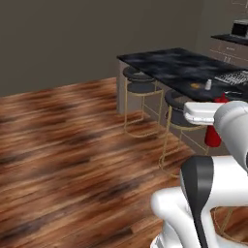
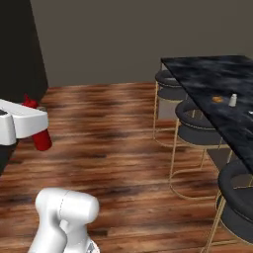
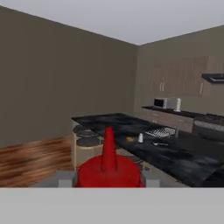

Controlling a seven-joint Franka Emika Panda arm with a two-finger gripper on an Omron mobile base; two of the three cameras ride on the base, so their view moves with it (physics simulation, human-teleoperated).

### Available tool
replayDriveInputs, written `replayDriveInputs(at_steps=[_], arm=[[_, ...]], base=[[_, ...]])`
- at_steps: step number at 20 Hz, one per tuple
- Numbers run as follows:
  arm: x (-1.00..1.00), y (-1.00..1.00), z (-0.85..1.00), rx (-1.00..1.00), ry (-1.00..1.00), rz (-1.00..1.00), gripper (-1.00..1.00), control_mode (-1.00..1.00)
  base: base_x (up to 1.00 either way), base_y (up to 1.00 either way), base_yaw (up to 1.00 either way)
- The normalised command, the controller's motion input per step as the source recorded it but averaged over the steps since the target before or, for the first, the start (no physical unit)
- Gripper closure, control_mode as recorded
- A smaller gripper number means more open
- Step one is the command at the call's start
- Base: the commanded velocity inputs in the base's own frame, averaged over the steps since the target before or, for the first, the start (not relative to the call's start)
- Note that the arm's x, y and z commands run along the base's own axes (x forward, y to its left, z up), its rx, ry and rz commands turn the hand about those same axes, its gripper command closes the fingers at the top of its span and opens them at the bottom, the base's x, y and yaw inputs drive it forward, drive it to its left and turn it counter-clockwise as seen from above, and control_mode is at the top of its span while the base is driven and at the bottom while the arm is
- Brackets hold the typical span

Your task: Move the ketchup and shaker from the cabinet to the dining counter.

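Ketchup (image 3: 109, 168) sits pinched between your gripper (image 3: 107, 178) fingers, as the hand view shows: the red bottle's shoulders fill the gap between the 2 grey finger pads (image 3: 65, 178), and its narrow red nozzle points away from the camera toward the dining counter (image 3: 183, 159). You can confirm the hold from the base cameras. In the left base view the ketchup (image 1: 213, 133) hangs below the white hand with its tip poking out above, over the wooden floor (image 1: 68, 145) and just in front of the nearest stool (image 1: 178, 114). In the right base view the bottle (image 2: 41, 138) shows the same way, body under the hand and red tip above it, well apart from the counter (image 2: 207, 74).

On the dining counter (image 1: 164, 63) you will find the shaker (image 1: 208, 85) standing upright, with a small orange-brown ring (image 1: 195, 85) just beside it. Both appear again in the right base view, shaker (image 2: 232, 100) and ring (image 2: 217, 99), near the counter's stool-side edge. From the hand view the shaker (image 3: 140, 138) stands beyond the nozzle. The cabinet (image 3: 179, 76) hangs on the far wall above a microwave (image 3: 161, 103).
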Motion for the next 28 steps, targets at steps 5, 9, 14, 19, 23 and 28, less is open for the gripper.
replayDriveInputs(at_steps=[5,9,14,19,23,28], arm=[[0.00,0.00,0.00,0.00,0.00,0.00,1.00,1.00],[0.00,0.00,0.00,0.00,0.00,0.00,1.00,1.00],[0.00,0.00,0.00,0.00,0.00,0.00,1.00,1.00],[0.00,0.00,0.00,0.00,0.00,0.00,1.00,1.00],[0.00,0.00,0.00,0.00,0.00,0.00,1.00,1.00],[0.00,0.00,0.00,0.00,0.00,0.00,1.00,1.00]], base=[[1.00,0.49,-0.55],[1.00,0.53,-0.42],[1.00,0.30,-0.34],[1.00,0.02,-0.50],[1.00,0.00,-0.63],[1.00,-0.01,-0.59]])
